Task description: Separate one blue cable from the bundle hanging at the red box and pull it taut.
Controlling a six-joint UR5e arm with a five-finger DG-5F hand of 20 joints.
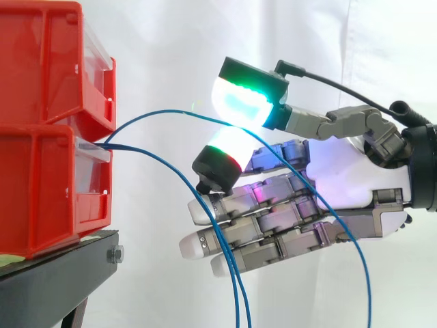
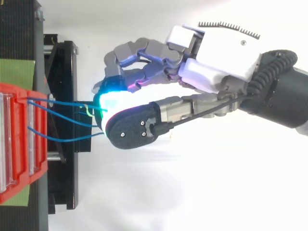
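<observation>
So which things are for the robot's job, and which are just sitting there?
For the job:
hand
blue cable it pinches
other blue cables
red boxes

Just there:
black stand
white curtain

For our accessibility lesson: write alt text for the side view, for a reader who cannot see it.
A robot hand from the right pinches one blue cable between its glowing thumb pad and a finger pad. The cable arcs slack to the lower red box at left, where other blue cables hang down.
</observation>
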